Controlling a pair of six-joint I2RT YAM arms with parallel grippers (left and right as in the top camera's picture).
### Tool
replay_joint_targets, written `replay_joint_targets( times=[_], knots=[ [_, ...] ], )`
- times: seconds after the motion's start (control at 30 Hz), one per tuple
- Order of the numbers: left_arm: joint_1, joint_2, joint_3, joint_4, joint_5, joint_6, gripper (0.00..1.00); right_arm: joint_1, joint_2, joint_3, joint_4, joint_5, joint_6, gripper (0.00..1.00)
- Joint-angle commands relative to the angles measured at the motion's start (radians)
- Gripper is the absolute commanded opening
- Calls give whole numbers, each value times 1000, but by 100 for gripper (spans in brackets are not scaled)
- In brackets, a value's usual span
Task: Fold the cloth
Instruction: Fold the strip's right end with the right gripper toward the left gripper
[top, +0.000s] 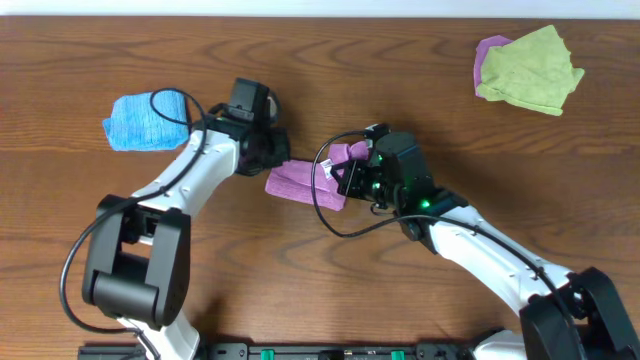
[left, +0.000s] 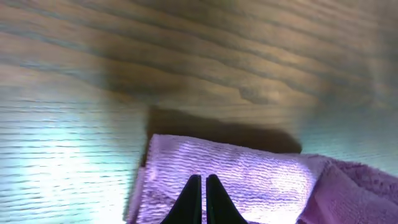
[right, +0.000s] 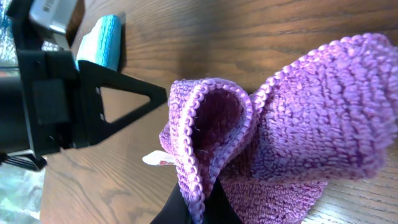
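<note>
Mid-fold now! The purple cloth (top: 298, 182) lies at the centre of the table (top: 400, 80). The right gripper (right: 198, 208) is clenched on its right edge, holding it up in a curling loop. The left gripper (left: 200, 198) has its fingers pressed together, tips hovering above the cloth's flat left part. That looks like hovering, not pinning. The next move calls for carrying the raised edge left across the flat part, lining up the edges, then letting go.
</note>
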Motion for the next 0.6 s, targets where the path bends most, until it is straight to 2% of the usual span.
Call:
replay_joint_targets(
  times=[0.0,0.23,0.57],
  knots=[
    [23,-37,-10,-12,-14,16,6,22,9,37,1,18,-24,1],
    [48,-74,-10,-27,-14,32,6,50,58,96,-12,18,-48,1],
    [98,-101,-10,-72,-14,32,6,87,198,292,-158,18,-145,1]
  ],
)
